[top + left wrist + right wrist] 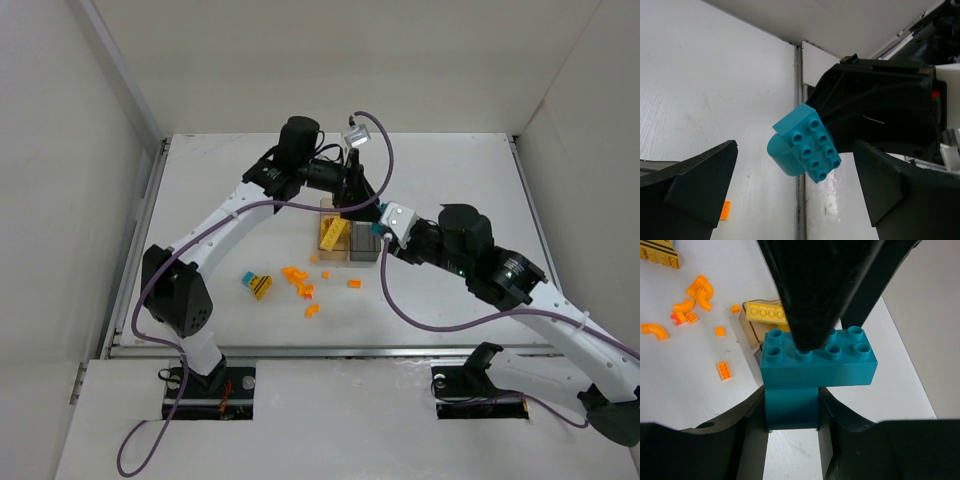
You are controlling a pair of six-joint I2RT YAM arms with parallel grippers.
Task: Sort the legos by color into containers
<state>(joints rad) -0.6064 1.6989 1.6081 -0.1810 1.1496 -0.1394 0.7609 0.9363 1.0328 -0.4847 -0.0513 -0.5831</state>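
My right gripper [381, 228] is shut on a teal-blue lego [375, 232], made of a studded brick on a rounded piece, and holds it above the grey container [362, 246]. In the right wrist view the gripper [791, 412] pinches the lego's lower piece [791, 405]. My left gripper [352, 205] is open just behind it, and in the left wrist view its fingers [700, 182] stand wide on either side of the teal lego [807, 147] without touching. The amber container [334, 232] holds a long yellow lego [765, 314].
Several orange legos [298, 282] lie scattered on the table left of the containers and also show in the right wrist view [695, 292]. A yellow black-striped lego [262, 287] joined to a small teal one [247, 279] lies further left. One orange lego [725, 210] shows below my left fingers.
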